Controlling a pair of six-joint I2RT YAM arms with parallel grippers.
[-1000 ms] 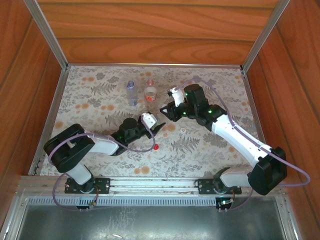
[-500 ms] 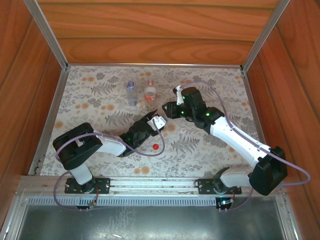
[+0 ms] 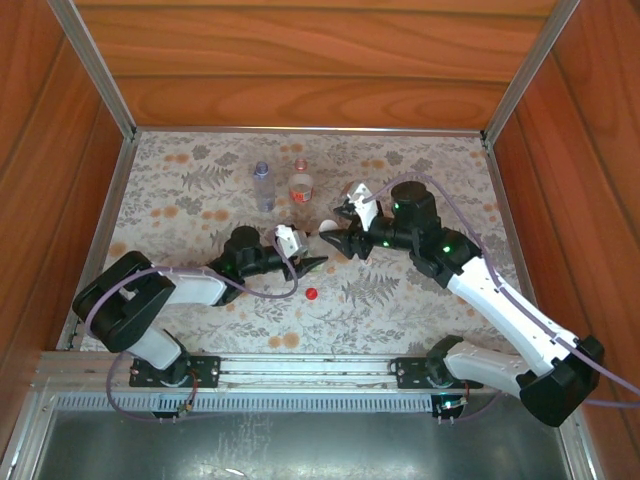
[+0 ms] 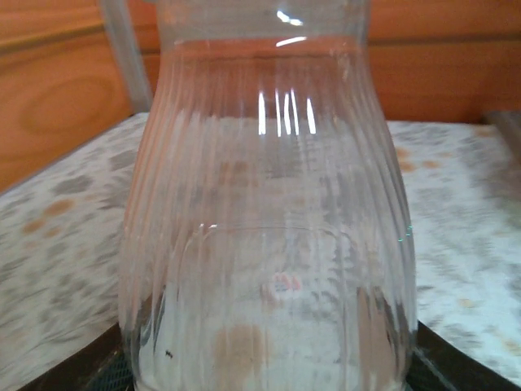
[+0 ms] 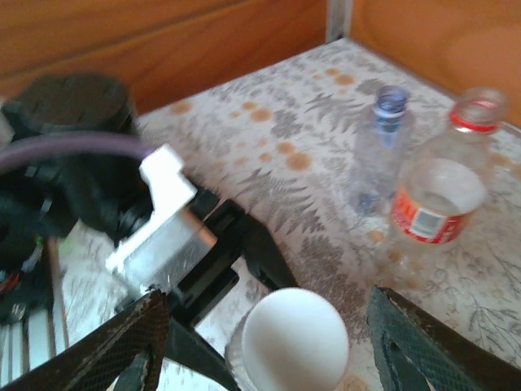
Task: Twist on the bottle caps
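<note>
While the left tool (image 3: 308, 262) is clamped on the lower body of a clear ribbed plastic bottle (image 4: 269, 244), the right tool (image 5: 273, 336) sits astride that bottle's top, jaws wide, nothing held. White round plastic screw cap (image 5: 295, 338) rests on the neck, dead between the right fingers (image 5: 138, 342). Gap visible on both sides, so no contact yet. Whether the cap is threaded on at all: cannot tell.

Bottle reads upright in the left wrist view, long axis vertical, cap in line with the right tool's approach. Judged next move: close on the cap and twist. Right arm is the one at the cap; left just steadies. Cannot tell if the bottle base is on the floral-patterned counter (image 3: 180, 190) or lifted.

Room: left tool's black fingers are just beside and below the cap, the tightest spot for a turning wrist. Bluish unlabelled plastic bottle (image 5: 383, 147) and red-and-white-labelled clear bottle (image 5: 444, 191) stand together farther back, well apart from the tools. Small red round cap (image 3: 312, 294) lies on the counter near the left tool, toward the arm bases. Wooden walls (image 3: 320, 60) well off.
</note>
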